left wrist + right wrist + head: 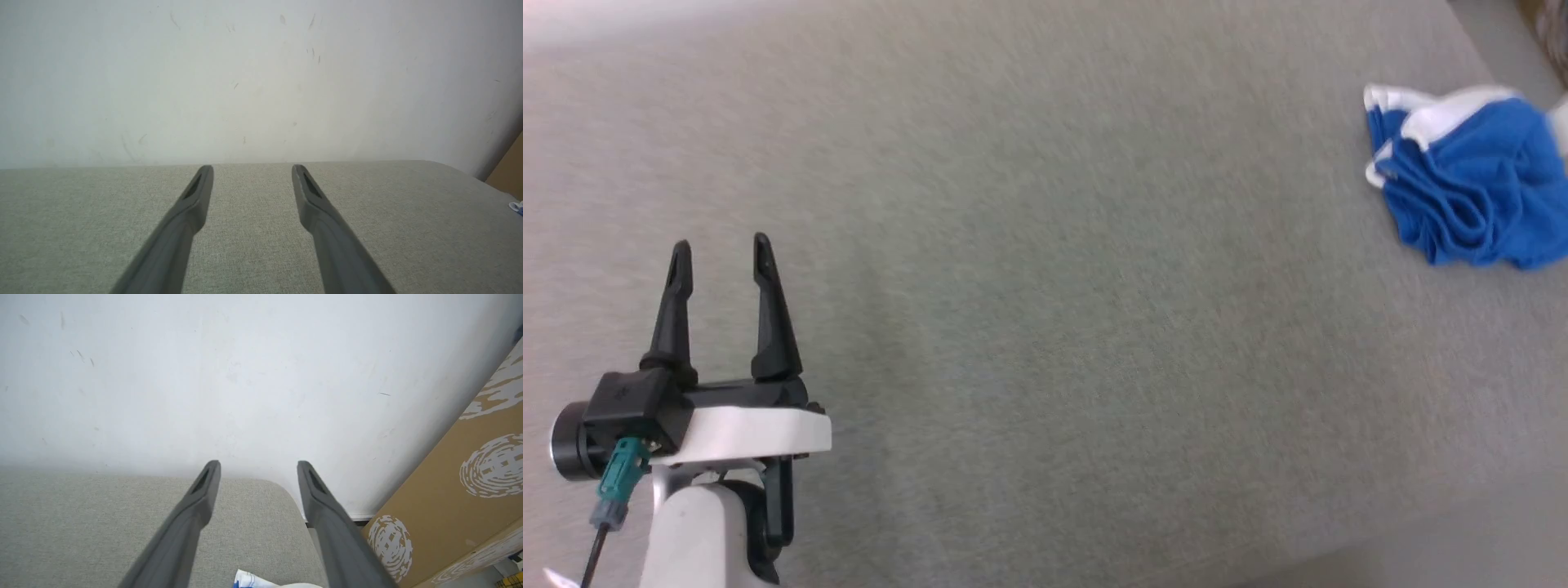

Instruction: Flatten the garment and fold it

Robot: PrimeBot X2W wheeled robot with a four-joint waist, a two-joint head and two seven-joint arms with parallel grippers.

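On the lower left of the head view, the left gripper: two long, black, tapering fingers spread wide with nothing between them, set on a boxy black base and a smooth white wrist shell. Just beside the base, a teal connector with a thin dark cable. Underneath, a broad grey-green surface of finely woven, slightly fuzzy cloth. At the far right edge, well apart from that gripper, the garment: a crumpled heap of bright blue soft fabric, deeply folded and pleated, with white bands along its upper side, partly cut off by the frame.

In the left wrist view, the left gripper again wide, matte dark fingers with slotted tips held over the same woven surface. Behind, a pale wall, smooth but scuffed with small marks. At the right edge, a tiny white-and-blue scrap of the garment and the corner of a brown cardboard box.

In the right wrist view, the right gripper spread wide and empty, over the rounded corner of the surface. At the bottom edge between the fingers, a bit of the garment, white with a blue rim, not pinched. To the right, the cardboard box, flat brown board printed with white round patterns, against the wall.
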